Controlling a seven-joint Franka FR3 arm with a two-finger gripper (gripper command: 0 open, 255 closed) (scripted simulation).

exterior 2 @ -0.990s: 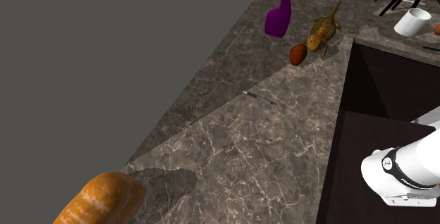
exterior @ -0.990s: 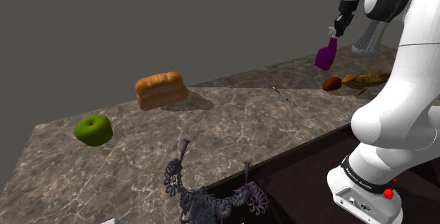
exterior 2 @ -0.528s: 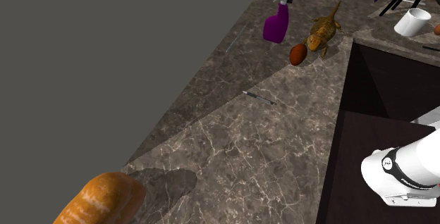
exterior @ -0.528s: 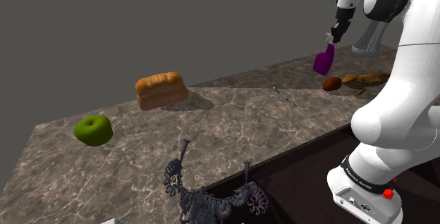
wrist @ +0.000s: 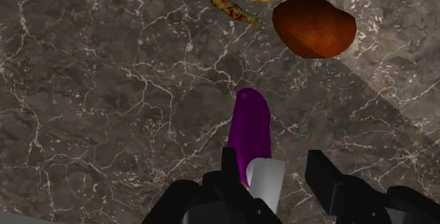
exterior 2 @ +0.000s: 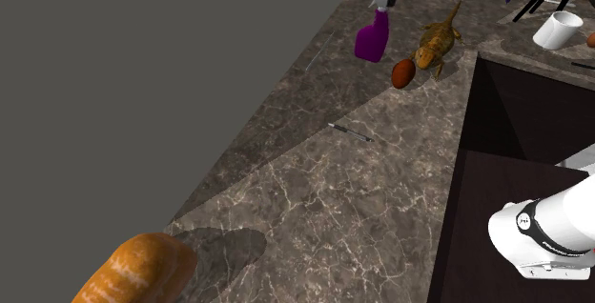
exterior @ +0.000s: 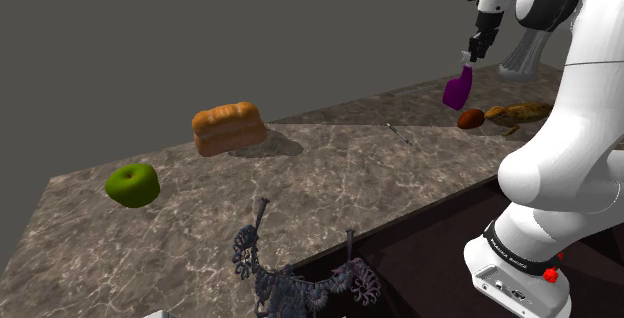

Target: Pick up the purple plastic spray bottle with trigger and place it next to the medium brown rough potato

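Purple, smooth and slim, the spray bottle (wrist: 251, 120) is upright near the rough brown potato (wrist: 314, 27) on your marbled tabletop (wrist: 106, 103), its white trigger head between the end effector's (wrist: 273, 156) narrowly parted fingers.

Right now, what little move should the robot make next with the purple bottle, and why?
Probably lower the purple bottle gently straight down. It is already close beside the brown potato, under the gripper, but whether it touches the counter is unclear.
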